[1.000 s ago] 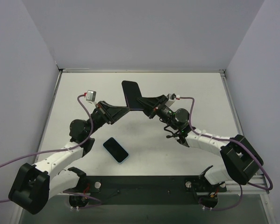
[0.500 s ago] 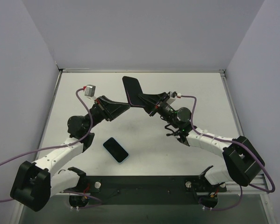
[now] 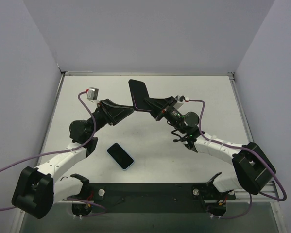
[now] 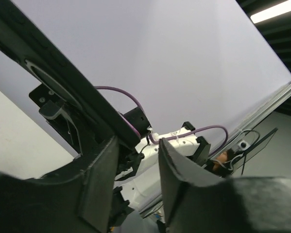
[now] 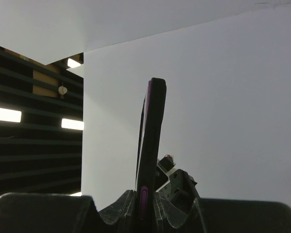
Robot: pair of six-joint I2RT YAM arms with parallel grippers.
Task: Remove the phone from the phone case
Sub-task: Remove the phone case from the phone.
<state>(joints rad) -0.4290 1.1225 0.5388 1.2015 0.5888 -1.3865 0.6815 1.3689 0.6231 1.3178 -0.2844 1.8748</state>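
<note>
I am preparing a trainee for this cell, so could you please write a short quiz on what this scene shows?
1. True or false: the phone with the light-blue edge is held up in the air.
2. Which pincer grips the black phone case? A) left pincer B) right pincer C) neither
3. Short answer: what is between the left pincer's fingers?
Key: 1 false, it lies flat on the table. 2 B, clamped on the case's lower end, holding it clear of the table. 3 nothing; they stand apart.
</note>
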